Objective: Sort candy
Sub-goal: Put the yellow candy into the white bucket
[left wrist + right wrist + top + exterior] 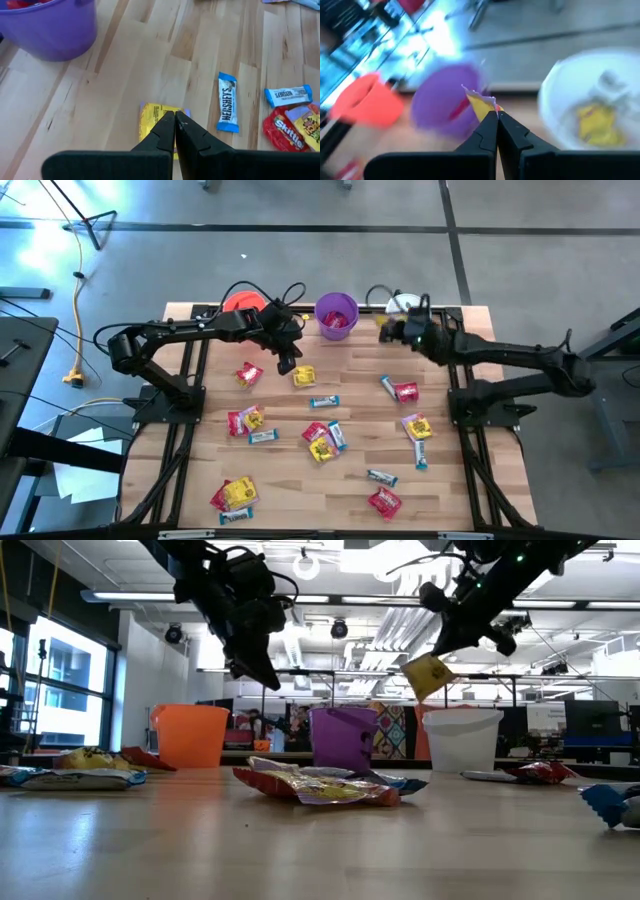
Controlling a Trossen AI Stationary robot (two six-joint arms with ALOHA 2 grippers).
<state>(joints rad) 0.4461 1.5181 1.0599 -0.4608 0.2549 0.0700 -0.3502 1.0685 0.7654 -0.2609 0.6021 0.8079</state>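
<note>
Many small candies lie scattered over the wooden table (300, 480): red, yellow and blue-and-white packets. My left gripper (287, 358) is shut and empty. It hangs clear above the table (262, 678), over a yellow packet (154, 119) that lies flat beside a blue-and-white bar (228, 102). My right gripper (388, 330) is shut on a yellow packet (428, 675), held high between the purple cup (343, 737) and the white cup (462, 738). The white cup (592, 107) has yellow candy inside. My right gripper pinches the yellow packet by one edge (487, 109) between its two fingertips, coming from above and slanting down. The packet is lifted clear and hangs tilted below the fingers (428, 675), above and beside the white cup's rim.
The orange-red cup (240, 302), purple cup (337, 315) and white cup (402, 305) stand in a row at the table's far edge; the purple one holds red candy. Candy clusters lie mid-table (322, 440) and at the near left corner (235, 495).
</note>
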